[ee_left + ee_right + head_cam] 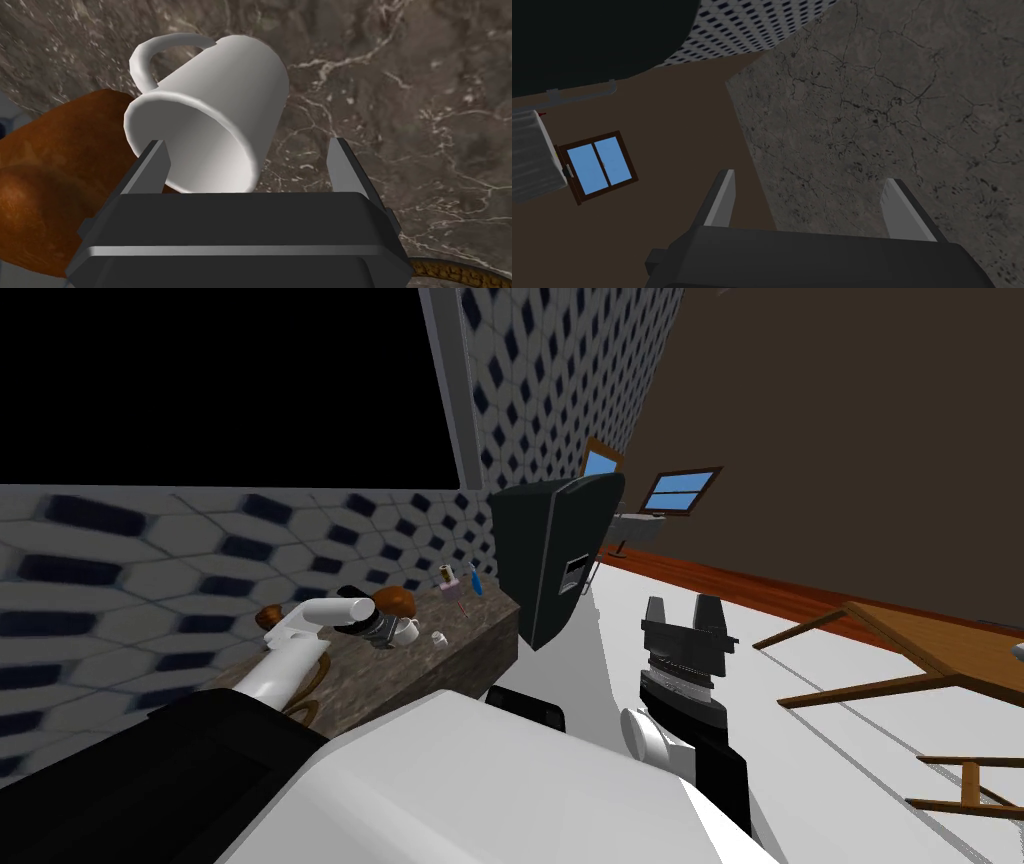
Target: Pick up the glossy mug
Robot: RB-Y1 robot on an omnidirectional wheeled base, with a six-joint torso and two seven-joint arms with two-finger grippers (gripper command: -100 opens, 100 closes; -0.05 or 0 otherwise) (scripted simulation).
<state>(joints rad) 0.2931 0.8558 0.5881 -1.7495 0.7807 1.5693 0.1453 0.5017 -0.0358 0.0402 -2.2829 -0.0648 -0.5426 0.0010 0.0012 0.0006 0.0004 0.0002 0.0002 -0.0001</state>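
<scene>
Currently, the approach is largely complete and the grasp is not yet made. Your left tool (248,145) hangs over the dark veined bench (400,100) with its two fingers (152,170) spread wide. The white mug (220,95) lies directly ahead of it, mouth turned toward the tool and handle on the far side. The near part of the rim sits between the fingers, but off centre. It overlaps the finger on the side of the brown rounded object (65,165), while a clear gap shows at the other finger. No finger can be seen pressing the mug wall, so treat the mug as not held. Whether its base rests flat on the bench cannot be confirmed from this angle.

Your right tool (685,610) is raised over the white floor (830,758), well apart from the bench, with its fingers likewise wide and holding nothing.

Remaining steps, as a judgement:
1. Centre the left tool on the mug.
2. Advance until both fingers flank the wall.
3. Close the fingers, then lift.

Note that the brown object stands just beside the mug, so a sideways correction toward it risks contact. The smooth, rounded wall may slip under thin fingers. Verify the grip before you raise.
</scene>
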